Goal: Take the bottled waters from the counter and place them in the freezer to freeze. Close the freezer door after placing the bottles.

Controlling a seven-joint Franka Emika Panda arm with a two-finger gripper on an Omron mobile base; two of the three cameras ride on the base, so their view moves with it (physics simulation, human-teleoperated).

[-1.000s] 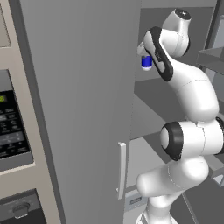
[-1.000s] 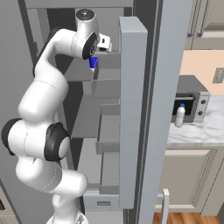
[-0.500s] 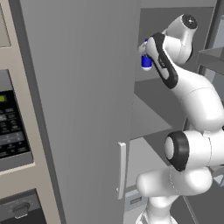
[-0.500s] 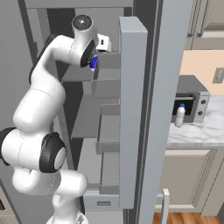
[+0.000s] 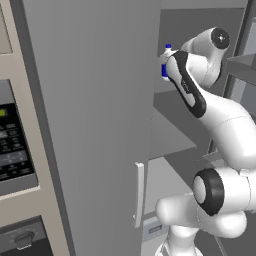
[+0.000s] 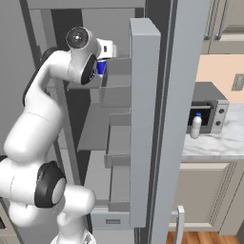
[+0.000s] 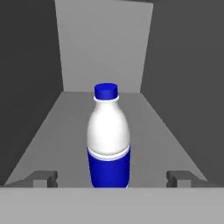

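Note:
A whitish bottled water point(image 7: 108, 140) with a blue cap and a wide blue label stands upright on a grey shelf point(image 7: 57, 135) inside the freezer point(image 5: 172, 127). My gripper point(image 7: 111, 177) is open. Its fingertips point(image 7: 41, 177) sit wide on either side of the bottle's base, clear of it. From the base, the same bottle point(image 5: 165, 64) point(image 6: 101, 68) peeks out beside my wrist. The second, plainer bottled water point(image 6: 196, 126) stands on the marble counter point(image 6: 224, 143). The freezer door point(image 6: 145, 119) is swung open, its bins facing the compartment.
A grey toaster oven point(image 6: 209, 112) sits on the counter right behind the second bottle. A broad grey door panel with a pale bar handle point(image 5: 139, 195) bounds the opening on the left, beside a dark oven panel point(image 5: 12, 145). The compartment's side walls are close.
The arm's upper links have sunk and drawn back a little as the hand starts to back away from the bottle. The bottle on the shelf has not moved.

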